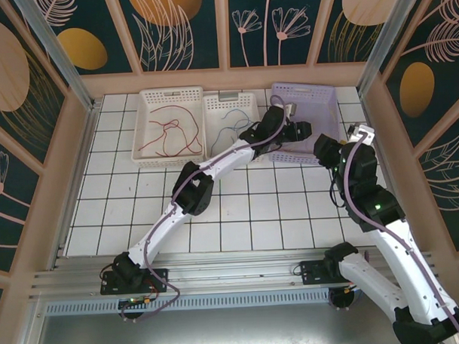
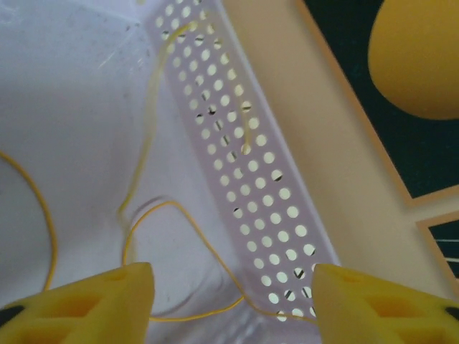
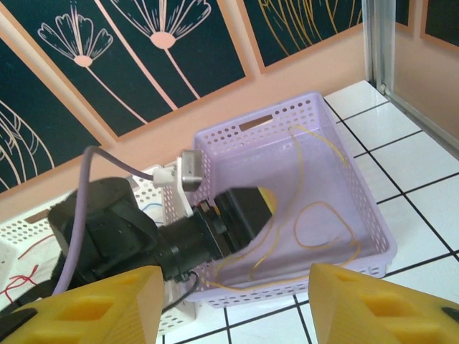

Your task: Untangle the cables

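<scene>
Well, the left end effector (image 2: 233, 279) hangs inside the purple basket (image 2: 237, 143), its fingers spread and pinching nothing. The yellow cable (image 2: 149, 122) lies loose on the basket floor under it. One loop crosses between the two fingertips at the bottom of the left wrist frame, and another strand seems to run up the holed wall toward the upper middle.

That is where I see trouble. If the arm lifts out crooked, a fingertip could hook that loop and drag the cable over the rim onto the counter (image 1: 238, 209). The strand on the wall may catch in a hole, and then any tug could pull the light basket along.

The right end effector (image 3: 237, 276), also spread and empty, hovers by the basket's lower right corner in the top view, near the left wrist. The arms look close there, so a careless move could knock them together or shove the basket.

The red cable (image 1: 168, 129) lies in the white basket (image 1: 148, 99) at the upper left, and the blue cable (image 1: 229, 129) in the middle basket (image 1: 212, 105). Both are apart from the fingers and look safe.
</scene>
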{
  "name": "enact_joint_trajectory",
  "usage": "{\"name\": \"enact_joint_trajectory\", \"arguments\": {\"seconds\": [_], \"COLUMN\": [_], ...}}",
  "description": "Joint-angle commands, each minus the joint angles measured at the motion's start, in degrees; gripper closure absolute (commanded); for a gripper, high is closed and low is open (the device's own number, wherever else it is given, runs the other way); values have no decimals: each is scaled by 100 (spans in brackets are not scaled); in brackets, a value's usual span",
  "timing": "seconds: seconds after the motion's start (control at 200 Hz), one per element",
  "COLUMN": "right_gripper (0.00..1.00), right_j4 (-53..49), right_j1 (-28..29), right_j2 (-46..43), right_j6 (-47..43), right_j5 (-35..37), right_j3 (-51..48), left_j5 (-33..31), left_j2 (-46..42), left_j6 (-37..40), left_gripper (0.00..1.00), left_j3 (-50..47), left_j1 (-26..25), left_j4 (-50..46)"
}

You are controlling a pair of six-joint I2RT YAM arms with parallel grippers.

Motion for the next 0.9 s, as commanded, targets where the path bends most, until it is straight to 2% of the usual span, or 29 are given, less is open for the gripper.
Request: {"name": "enact_joint_trajectory", "arguments": {"seconds": [0.0,0.145,0.175,0.31,0.405,0.475,0.54,0.641,0.716,0.896], "right_gripper": [44,43,42,38,28,18,2,1,1,1], "right_j4": [4,31,36,-8,-17,57,334,1015,1772,3296], "right_j1": [45,49,43,35,-29,-125,-275,-555,-700,-1088], "right_j2": [-85,-65,-63,-63,-95,-109,-150,-182,-192,82], "right_j6": [-51,-10,-10,34,17,5,-91,-292,-610,-855], "right_j5": [-6,-31,-23,-29,70,101,12,-151,-11,72], "right_j3": [-89,-130,-131,-136,-170,-272,-537,-1045,-1633,-2607], "left_j5": [-16,-151,-219,-684,-1217,-1643,-2102,-2868,-3403,-4558], "left_j2": [-211,-570,-670,-1296,-1996,-2738,-3533,-4909,-5788,-7524], "left_j6": [166,381,450,978,1528,1799,1905,1988,2033,2021], "left_gripper": [29,9,2,2,1,1,2,1,2,1], "left_j3": [268,284,283,268,-106,-966,-2171,-4180,-5470,-7529], "left_j1": [49,51,60,112,115,117,113,113,113,115], "left_j4": [295,287,265,31,-265,-220,116,858,1251,921]}}
